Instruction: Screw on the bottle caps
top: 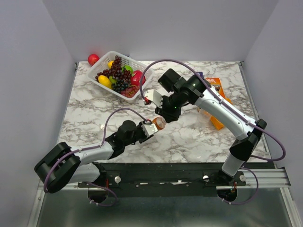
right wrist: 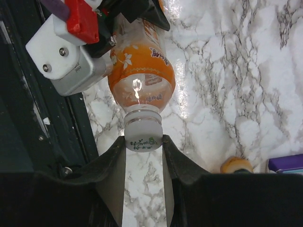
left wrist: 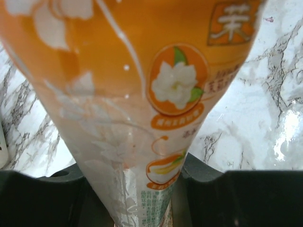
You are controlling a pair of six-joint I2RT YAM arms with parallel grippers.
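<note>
Fruit basket (top: 127, 63), orange packets (top: 216, 103) beyond, left gripper (top: 150, 128) grasping bottle (right wrist: 142, 71), right gripper (right wrist: 143, 142) clenched on its white cap (right wrist: 143, 135), marble counter (top: 199, 137), grey walls (top: 165, 28)

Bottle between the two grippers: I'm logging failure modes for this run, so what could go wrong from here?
1. The right gripper pinches the cap only with its fingertips; it may slip off while turning.
2. The left gripper holds the bottle by its labelled body, so the bottle could spin with the cap instead of tightening.
3. The thread is hidden, so a crooked start could go unnoticed.
</note>
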